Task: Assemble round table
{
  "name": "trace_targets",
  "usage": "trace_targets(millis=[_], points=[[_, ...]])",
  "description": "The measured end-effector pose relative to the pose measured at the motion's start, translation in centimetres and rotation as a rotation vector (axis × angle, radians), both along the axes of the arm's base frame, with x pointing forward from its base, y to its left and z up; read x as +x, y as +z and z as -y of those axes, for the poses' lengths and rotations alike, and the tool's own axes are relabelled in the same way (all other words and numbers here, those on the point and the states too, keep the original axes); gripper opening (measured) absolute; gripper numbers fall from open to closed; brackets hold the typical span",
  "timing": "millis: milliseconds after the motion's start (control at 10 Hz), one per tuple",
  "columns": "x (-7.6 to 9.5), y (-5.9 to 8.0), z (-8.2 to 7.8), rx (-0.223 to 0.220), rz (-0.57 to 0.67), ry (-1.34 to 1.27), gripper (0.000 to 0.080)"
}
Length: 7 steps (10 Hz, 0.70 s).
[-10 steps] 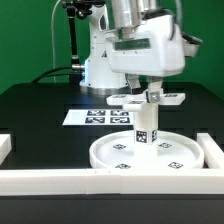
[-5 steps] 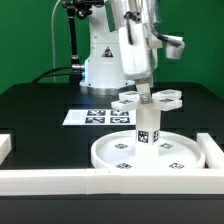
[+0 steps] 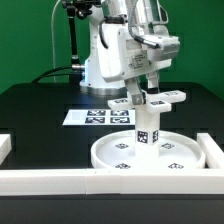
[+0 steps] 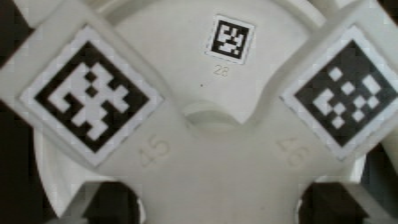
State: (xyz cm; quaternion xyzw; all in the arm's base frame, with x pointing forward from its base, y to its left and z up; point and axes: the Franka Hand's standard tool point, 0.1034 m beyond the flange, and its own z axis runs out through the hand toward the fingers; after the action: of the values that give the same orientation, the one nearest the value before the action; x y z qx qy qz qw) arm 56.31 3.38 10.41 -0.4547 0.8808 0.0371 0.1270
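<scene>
Edging the disc point(image 3: 120, 156), white rails point(image 3: 60, 181) sit front and side

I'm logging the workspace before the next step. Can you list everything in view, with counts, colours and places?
round disc: 1, white with tags, flat on the table inside the rails.
leg: 1, white, tagged, upright on the disc.
cross-shaped base: 1, white, tagged, at the top of the leg, under the gripper.
marker board: 1, white with black tags, flat on the table behind the disc.
border rails: white, along the near edge and both sides.
table: 1, black.
robot arm: 1, white, behind the parts.
gripper: 1, over the base's centre; partly open.
</scene>
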Motion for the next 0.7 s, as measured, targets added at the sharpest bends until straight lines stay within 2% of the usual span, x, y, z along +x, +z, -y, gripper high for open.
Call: trace_targets(millis=[100, 200, 300, 400, 700], points=[[0.0, 0.0, -0.1, 0.0, 0.0, 0.005, 0.045], [-0.1, 0.1, -0.1, -0.002, 0.0, 0.038, 0.0592], [0.0, 0.9, -0.2, 0.007, 0.003, 0.086, 0.0592], [0.2, 1.7, -0.2, 0.009, 0.018, 0.105, 0.0639], [0.7, 3.5, -1.0, 0.022, 0.044, 0.114, 0.0648]])
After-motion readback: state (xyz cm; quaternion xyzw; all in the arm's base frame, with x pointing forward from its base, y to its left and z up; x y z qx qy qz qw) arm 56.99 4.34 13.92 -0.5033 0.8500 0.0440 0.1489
